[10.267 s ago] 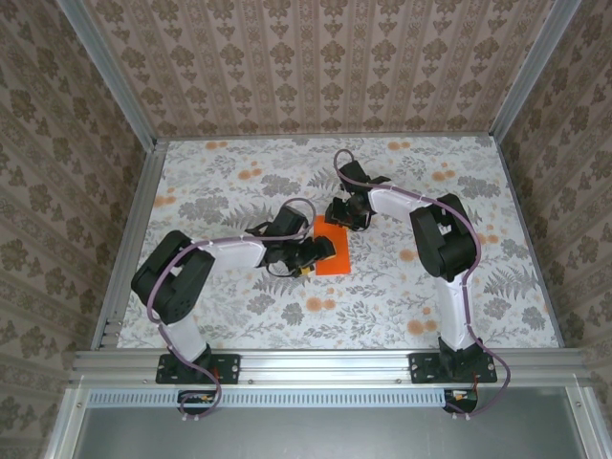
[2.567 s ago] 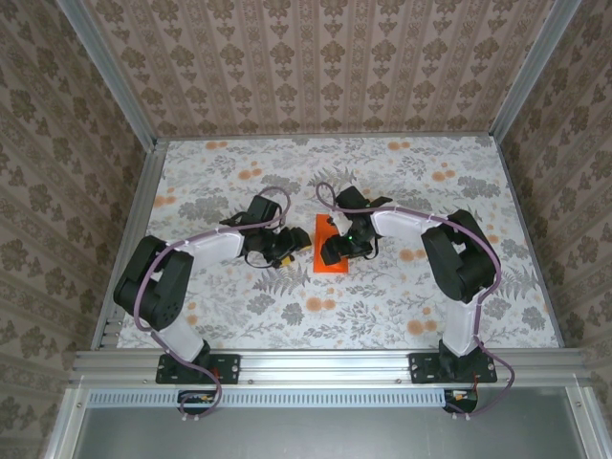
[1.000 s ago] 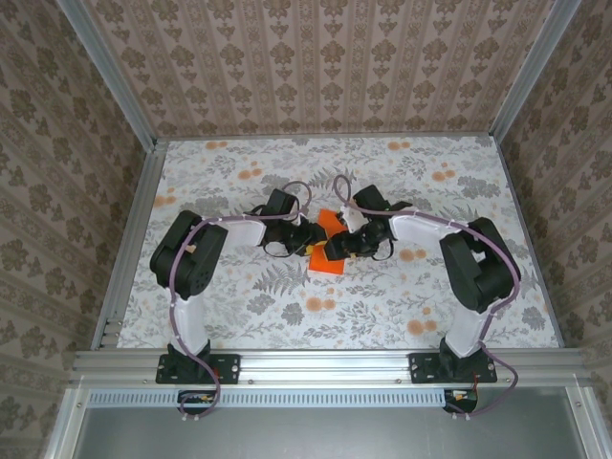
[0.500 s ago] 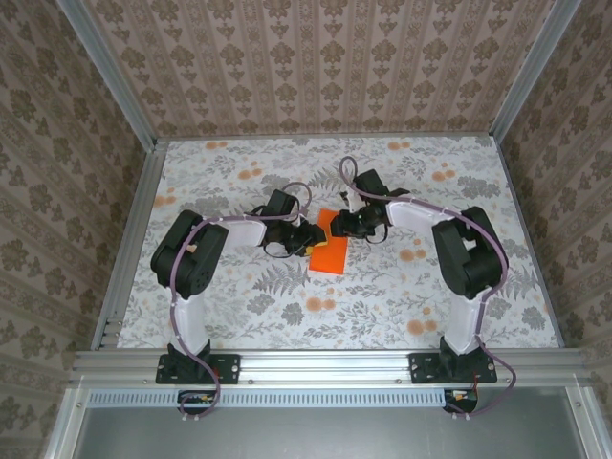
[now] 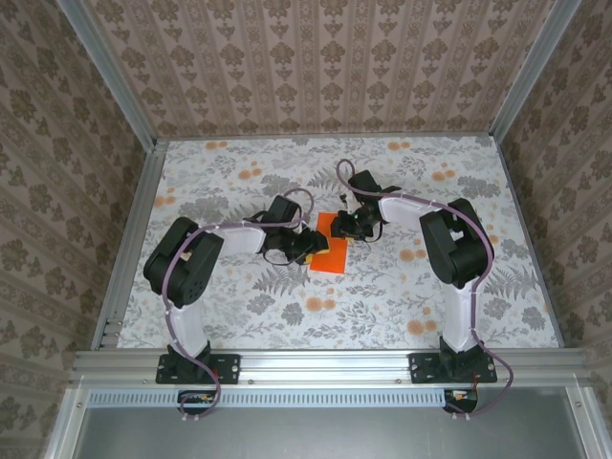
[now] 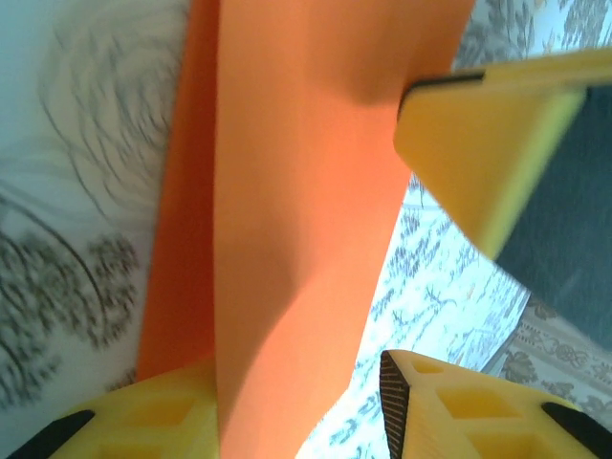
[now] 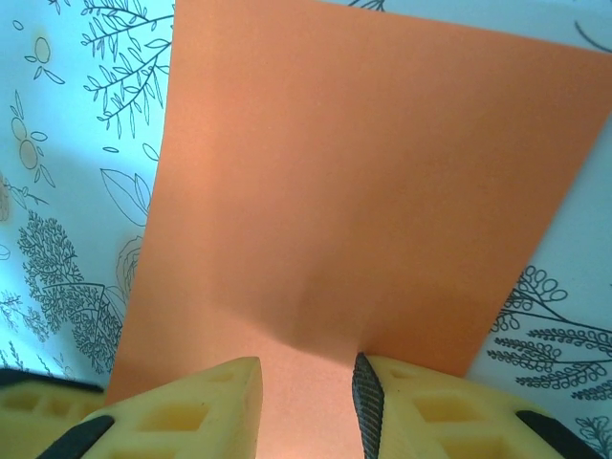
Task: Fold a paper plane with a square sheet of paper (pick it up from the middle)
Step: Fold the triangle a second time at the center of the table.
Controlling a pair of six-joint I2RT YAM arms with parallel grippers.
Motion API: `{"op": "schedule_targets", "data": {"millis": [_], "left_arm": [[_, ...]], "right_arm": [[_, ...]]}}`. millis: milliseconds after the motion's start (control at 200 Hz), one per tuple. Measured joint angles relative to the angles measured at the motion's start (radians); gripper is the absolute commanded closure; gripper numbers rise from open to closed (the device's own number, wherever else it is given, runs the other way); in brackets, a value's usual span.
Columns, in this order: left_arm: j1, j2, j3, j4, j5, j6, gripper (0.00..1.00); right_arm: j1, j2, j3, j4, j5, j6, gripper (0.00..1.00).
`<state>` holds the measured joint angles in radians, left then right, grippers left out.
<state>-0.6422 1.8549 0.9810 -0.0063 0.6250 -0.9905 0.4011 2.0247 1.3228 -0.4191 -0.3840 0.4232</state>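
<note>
The square sheet of paper point(image 5: 331, 259) lies mid-table as a bright orange folded oblong; no paper plane is in view. My left gripper point(image 5: 315, 247) reaches in from its left edge. In the left wrist view a raised fold of the sheet point(image 6: 296, 191) leans on one finger while bare table shows before the other, so the left gripper point(image 6: 296, 368) stands open. My right gripper point(image 5: 346, 228) is at the sheet's right edge. Its jaws point(image 7: 306, 368) are partly apart, with the orange paper point(image 7: 363, 153) spanning the gap. The right gripper's yellow finger point(image 6: 488, 143) sits close to the left one.
The floral tablecloth point(image 5: 239, 182) covers the table. Patterned walls and aluminium rails point(image 5: 134, 239) enclose it at the left, back and right. Both arm bases point(image 5: 191, 363) stand at the near edge.
The right gripper drew back from the sheet's middle to its right edge and narrowed its jaws. The left gripper slid right onto the sheet and its jaws widened slightly.
</note>
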Motion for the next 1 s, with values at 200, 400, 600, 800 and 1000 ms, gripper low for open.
{"op": "schedule_targets", "data": {"millis": [200, 400, 600, 800, 1000], "left_arm": [[-0.018, -0.059, -0.008, -0.020, 0.000, 0.000, 0.58], [-0.018, -0.085, -0.003, -0.059, -0.001, 0.009, 0.57], [-0.019, -0.085, 0.016, -0.071, 0.001, 0.016, 0.57], [-0.026, -0.085, 0.040, -0.048, 0.019, 0.015, 0.57], [-0.032, -0.053, 0.070, -0.016, 0.027, 0.014, 0.58]], "right_arm": [[0.000, 0.004, 0.011, -0.015, 0.011, 0.000, 0.66], [0.000, 0.008, 0.020, -0.027, 0.012, 0.000, 0.66], [0.000, 0.011, 0.025, -0.034, 0.014, 0.000, 0.70], [0.000, 0.019, 0.035, -0.045, 0.014, 0.000, 0.71], [0.000, 0.019, 0.037, -0.050, 0.014, 0.000, 0.71]]}}
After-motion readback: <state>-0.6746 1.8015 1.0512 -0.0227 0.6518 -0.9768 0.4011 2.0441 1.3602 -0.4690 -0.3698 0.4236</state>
